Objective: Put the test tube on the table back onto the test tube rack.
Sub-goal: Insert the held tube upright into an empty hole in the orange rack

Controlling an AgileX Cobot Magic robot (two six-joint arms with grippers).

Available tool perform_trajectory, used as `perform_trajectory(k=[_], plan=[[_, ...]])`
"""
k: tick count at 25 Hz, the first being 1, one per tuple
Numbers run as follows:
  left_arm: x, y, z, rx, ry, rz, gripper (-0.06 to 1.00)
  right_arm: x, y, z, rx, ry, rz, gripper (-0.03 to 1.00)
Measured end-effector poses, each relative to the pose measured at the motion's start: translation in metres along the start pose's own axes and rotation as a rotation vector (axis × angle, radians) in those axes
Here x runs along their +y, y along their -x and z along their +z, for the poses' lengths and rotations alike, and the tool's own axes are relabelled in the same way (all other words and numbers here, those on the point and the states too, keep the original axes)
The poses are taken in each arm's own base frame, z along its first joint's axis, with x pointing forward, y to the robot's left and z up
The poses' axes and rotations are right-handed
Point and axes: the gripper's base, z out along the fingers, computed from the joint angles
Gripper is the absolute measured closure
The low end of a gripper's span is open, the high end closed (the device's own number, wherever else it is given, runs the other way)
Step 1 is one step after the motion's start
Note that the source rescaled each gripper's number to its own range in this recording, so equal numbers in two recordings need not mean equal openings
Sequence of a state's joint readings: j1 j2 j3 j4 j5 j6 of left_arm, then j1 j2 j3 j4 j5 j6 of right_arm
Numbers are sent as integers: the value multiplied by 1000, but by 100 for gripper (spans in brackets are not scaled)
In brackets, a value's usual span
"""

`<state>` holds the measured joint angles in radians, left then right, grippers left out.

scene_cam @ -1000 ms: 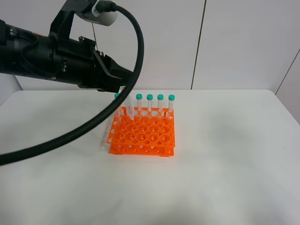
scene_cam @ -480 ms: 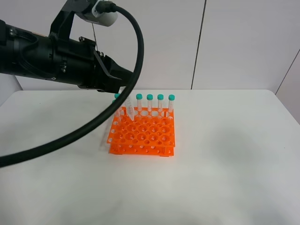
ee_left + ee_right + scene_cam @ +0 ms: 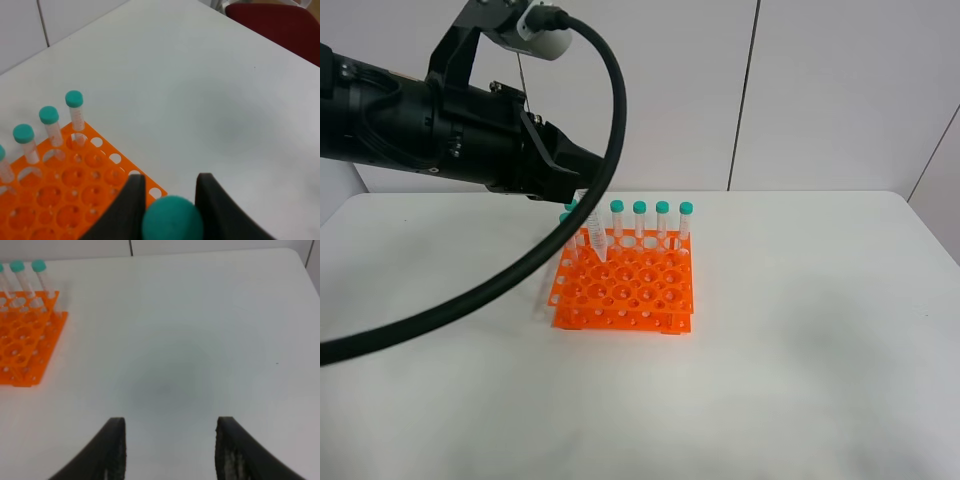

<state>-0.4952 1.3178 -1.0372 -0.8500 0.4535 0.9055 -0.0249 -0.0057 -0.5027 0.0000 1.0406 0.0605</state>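
Left gripper (image 3: pixel 170 189) carries the test tube (image 3: pixel 597 243) above the test tube rack (image 3: pixel 625 292); insertion not finished.
Pickup off the table (image 3: pixel 800 330) looks done: the left jaws are clamped on the tube's teal cap, and the tube hangs tilted over the rack's far-left part, tip down at the top tier near the far rows. Cannot tell if the tip has entered a hole. Other capped tubes (image 3: pixel 640 222) stand upright along the far row and far-left corner. Left to do, as I judge it: straighten the tube, lower it into a free hole, release, pull away. Right gripper (image 3: pixel 170 432) is idle with jaws spread, holding nothing, over bare table right of the rack.
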Motion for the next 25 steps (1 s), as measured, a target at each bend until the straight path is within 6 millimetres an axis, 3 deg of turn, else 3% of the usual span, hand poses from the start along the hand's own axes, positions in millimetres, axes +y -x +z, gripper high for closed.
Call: perform_trajectory(k=[25], plan=[[1,-1,1,-1,8,13,94,1,0,2,-4,12,8,-3]])
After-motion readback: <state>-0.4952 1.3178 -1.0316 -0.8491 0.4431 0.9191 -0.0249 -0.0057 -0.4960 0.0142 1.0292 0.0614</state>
